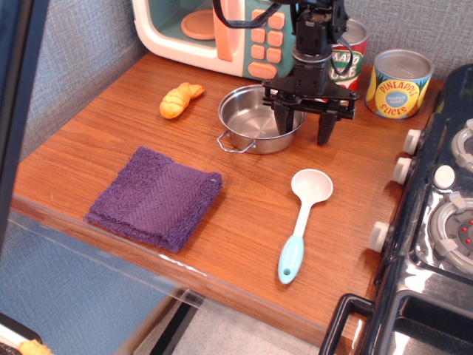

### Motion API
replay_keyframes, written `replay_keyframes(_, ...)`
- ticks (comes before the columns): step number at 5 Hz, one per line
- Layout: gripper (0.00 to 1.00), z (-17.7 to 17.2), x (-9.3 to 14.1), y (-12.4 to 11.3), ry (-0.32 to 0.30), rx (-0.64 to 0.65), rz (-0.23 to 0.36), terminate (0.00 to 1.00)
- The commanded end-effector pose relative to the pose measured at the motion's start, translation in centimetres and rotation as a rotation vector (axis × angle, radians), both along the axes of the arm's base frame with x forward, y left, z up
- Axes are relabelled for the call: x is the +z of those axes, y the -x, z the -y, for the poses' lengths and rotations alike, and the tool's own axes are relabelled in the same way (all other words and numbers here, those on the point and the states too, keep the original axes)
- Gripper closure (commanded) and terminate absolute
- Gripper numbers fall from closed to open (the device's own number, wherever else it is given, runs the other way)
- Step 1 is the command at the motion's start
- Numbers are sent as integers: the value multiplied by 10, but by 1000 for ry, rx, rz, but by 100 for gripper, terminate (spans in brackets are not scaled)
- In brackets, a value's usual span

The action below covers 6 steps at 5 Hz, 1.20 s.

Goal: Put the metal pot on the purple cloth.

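Note:
The metal pot (255,118) is a shallow shiny steel pot with wire loop handles, standing on the wooden counter in front of the toy microwave. The purple cloth (155,197) lies flat near the counter's front left, well apart from the pot. My gripper (304,129) is open and points down at the pot's right rim. One finger (285,123) is inside the pot and the other (324,127) is outside it, so the jaws straddle the rim. The pot rests on the counter.
A white spoon with a teal handle (301,222) lies right of the cloth. An orange croissant toy (179,99) lies left of the pot. A tomato can (346,52) and a pineapple can (399,83) stand behind. A toy microwave (218,29) is at the back, a stove (443,222) at the right.

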State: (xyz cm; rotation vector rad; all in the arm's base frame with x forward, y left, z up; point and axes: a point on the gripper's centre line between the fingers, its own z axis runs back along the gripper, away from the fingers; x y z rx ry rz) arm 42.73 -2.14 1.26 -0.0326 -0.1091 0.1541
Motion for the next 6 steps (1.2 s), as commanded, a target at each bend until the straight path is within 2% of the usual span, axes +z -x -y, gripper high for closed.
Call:
replay_keyframes(1,0,-2,14,-1,-5,-14,39,0)
replay_keyframes(2,100,-4,17,1,-27,30,51,0)
replay_keyframes(3,100,-7,36,11,-82,183,151,0)
replay_keyframes(4,100,-11,84,23,-166,279,269,0)
replay_keyframes(5,100,-11,132,57,-214,297,362,0)
replay_keyframes(6,100,-21,132,89,-136,313,322,0)
